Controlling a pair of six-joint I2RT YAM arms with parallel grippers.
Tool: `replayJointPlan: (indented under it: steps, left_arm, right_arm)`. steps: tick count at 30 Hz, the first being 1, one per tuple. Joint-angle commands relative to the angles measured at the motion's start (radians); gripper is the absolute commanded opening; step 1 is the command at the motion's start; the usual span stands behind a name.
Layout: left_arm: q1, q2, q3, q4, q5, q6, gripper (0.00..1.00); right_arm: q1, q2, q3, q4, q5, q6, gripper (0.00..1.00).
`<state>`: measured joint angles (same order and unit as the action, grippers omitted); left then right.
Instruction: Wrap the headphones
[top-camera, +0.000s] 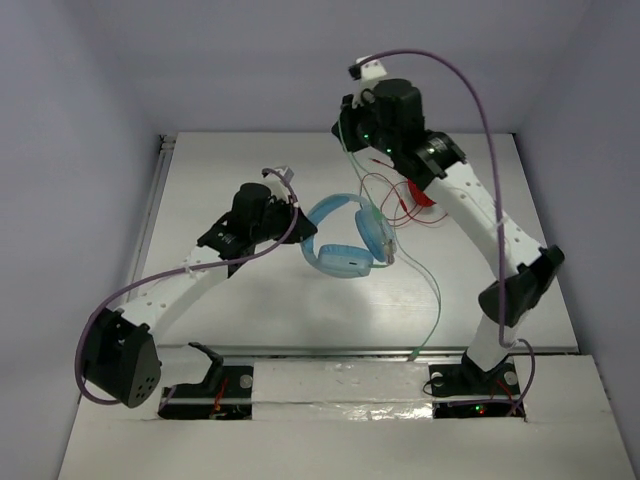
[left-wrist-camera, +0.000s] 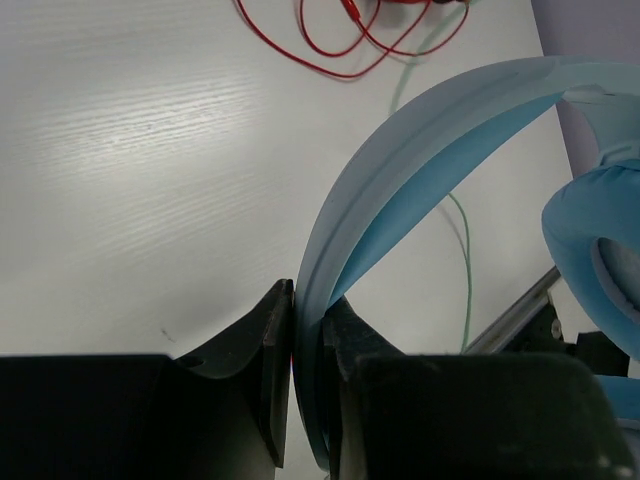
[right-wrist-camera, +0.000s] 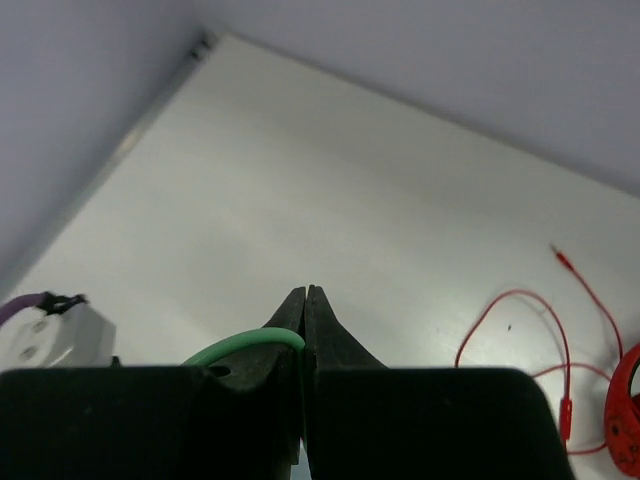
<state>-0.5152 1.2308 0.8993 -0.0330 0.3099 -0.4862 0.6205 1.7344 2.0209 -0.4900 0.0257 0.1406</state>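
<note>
The light blue headphones (top-camera: 345, 258) hang above the table, held by their blue headband (top-camera: 322, 212). My left gripper (top-camera: 290, 215) is shut on the headband (left-wrist-camera: 420, 130), which passes between its jaws (left-wrist-camera: 307, 305); one earcup (left-wrist-camera: 600, 250) shows at the right. The thin pale green cable (top-camera: 432, 300) runs from the earcups down to the table's near edge and up to my right gripper (top-camera: 343, 125). That gripper (right-wrist-camera: 305, 295) is raised high over the table's far side and is shut on a loop of the green cable (right-wrist-camera: 250, 347).
Red-and-black headphones (top-camera: 422, 195) lie at the back right, partly hidden by my right arm, with their red cable (top-camera: 385, 190) spread on the table; they also show in the right wrist view (right-wrist-camera: 625, 410). A metal rail (top-camera: 330, 349) runs along the near edge.
</note>
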Motion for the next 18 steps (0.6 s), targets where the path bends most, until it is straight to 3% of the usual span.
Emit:
replayJointPlan:
  steps: [1,6,9,16,18]
  left_arm:
    - [-0.038,0.005,0.038,0.146,0.103,-0.015,0.00]
    - [-0.086,0.052,0.061,0.192,0.171,-0.009,0.00]
    - [-0.095,0.030,0.046,0.280,0.255,-0.046,0.00]
    - [-0.095,-0.053,0.024,0.395,0.226,-0.124,0.00]
    - [-0.095,-0.092,0.032,0.375,0.144,-0.120,0.00]
  right_arm:
    - [0.018,0.066,0.077,-0.119,0.117,-0.041,0.00]
    - [0.018,0.157,0.121,-0.162,0.175,-0.045,0.00]
    - [0.018,0.156,0.050,-0.108,0.192,-0.035,0.00]
    - [-0.011,0.083,-0.109,-0.004,0.168,0.027,0.00]
    - [-0.021,0.051,-0.151,0.030,0.164,0.054,0.03]
